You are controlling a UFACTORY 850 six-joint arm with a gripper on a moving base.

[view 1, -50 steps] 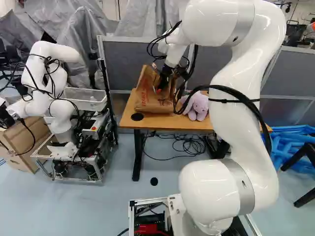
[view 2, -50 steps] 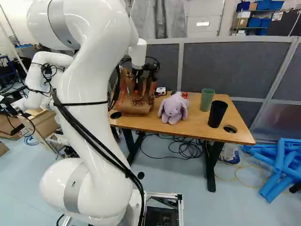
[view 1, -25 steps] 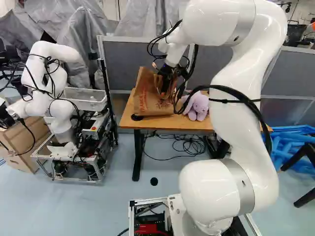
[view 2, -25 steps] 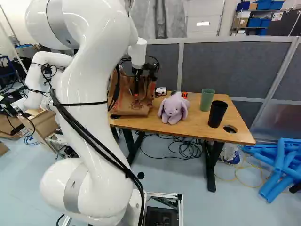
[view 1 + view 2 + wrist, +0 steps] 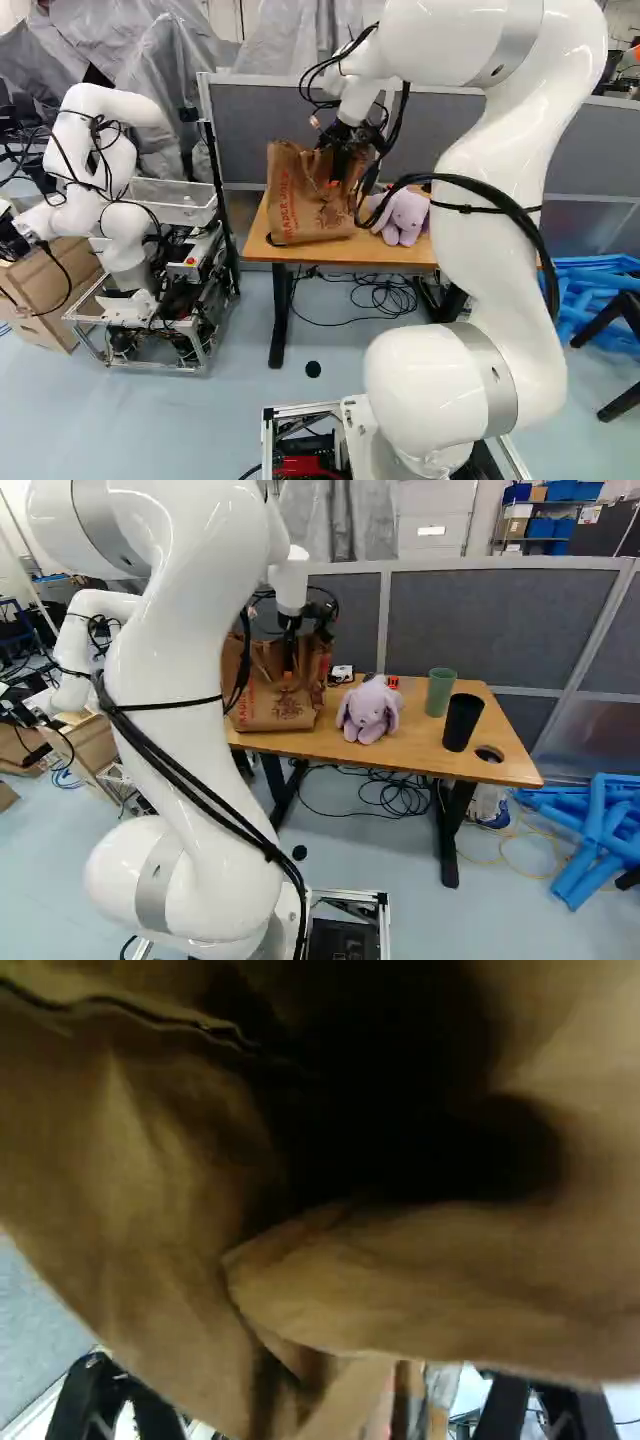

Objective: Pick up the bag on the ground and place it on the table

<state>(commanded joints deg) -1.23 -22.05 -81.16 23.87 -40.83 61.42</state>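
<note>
The brown paper bag (image 5: pixel 300 210) stands on the left part of the table (image 5: pixel 410 742), left of the plush rabbit (image 5: pixel 368 710). The gripper (image 5: pixel 336 181) is down at the bag's mouth, its fingers spread wide; the wrist view cuts off their tips. The bag's inside is mostly lost in dark shadow, and black cables (image 5: pixel 240 665) cover part of its left side in the right base view.

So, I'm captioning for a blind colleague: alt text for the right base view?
A white robot arm reaches with its gripper into the top of a brown paper bag on a wooden table. Nearby sit a lilac plush rabbit, a green cup and a black cup.
</note>
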